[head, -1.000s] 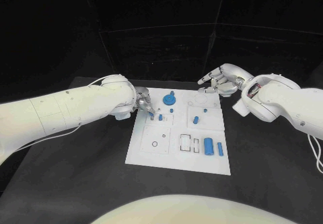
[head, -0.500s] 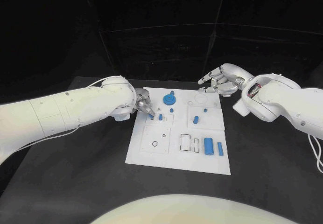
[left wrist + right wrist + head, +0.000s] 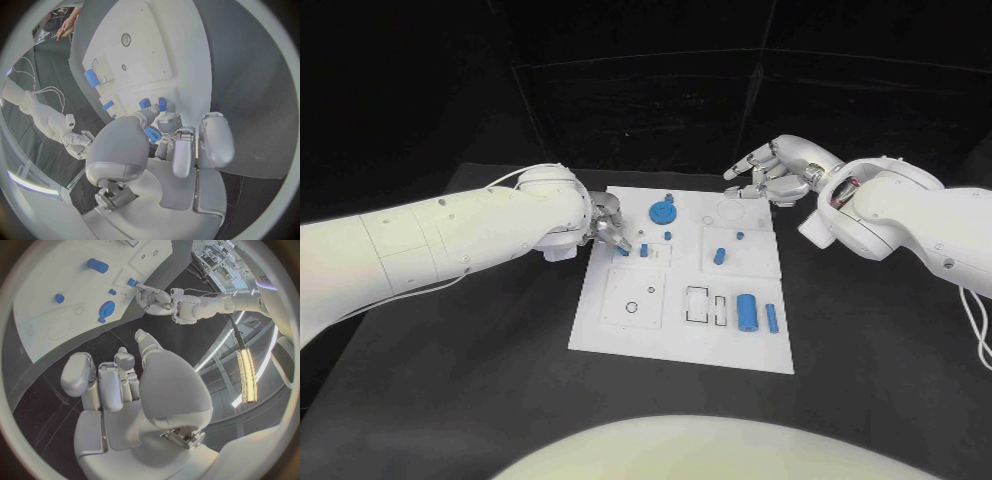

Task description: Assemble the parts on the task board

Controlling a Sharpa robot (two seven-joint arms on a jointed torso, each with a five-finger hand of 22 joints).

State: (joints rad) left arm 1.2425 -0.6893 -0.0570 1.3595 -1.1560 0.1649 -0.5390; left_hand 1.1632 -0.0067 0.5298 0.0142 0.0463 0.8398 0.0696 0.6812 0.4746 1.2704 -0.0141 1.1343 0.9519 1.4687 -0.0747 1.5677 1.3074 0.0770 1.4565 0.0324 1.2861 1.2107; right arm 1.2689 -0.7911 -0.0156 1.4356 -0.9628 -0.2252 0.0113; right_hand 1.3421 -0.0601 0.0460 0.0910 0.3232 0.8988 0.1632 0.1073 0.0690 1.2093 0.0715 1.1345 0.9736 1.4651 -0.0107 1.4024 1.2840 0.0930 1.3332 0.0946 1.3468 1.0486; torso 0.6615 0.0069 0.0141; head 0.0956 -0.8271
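Several small blue plastic parts (image 3: 749, 314) lie loose on the white rectangular task board (image 3: 629, 335) mid-table, so assembly appears unfinished; the left hand (image 3: 607, 227) is over its left edge, grip indeterminate, the right hand (image 3: 769, 172) hovers empty beyond its far-right corner.

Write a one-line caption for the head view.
Left hand reaches over the white task board's left edge near small blue parts; right hand hovers, holding nothing, at its far corner.
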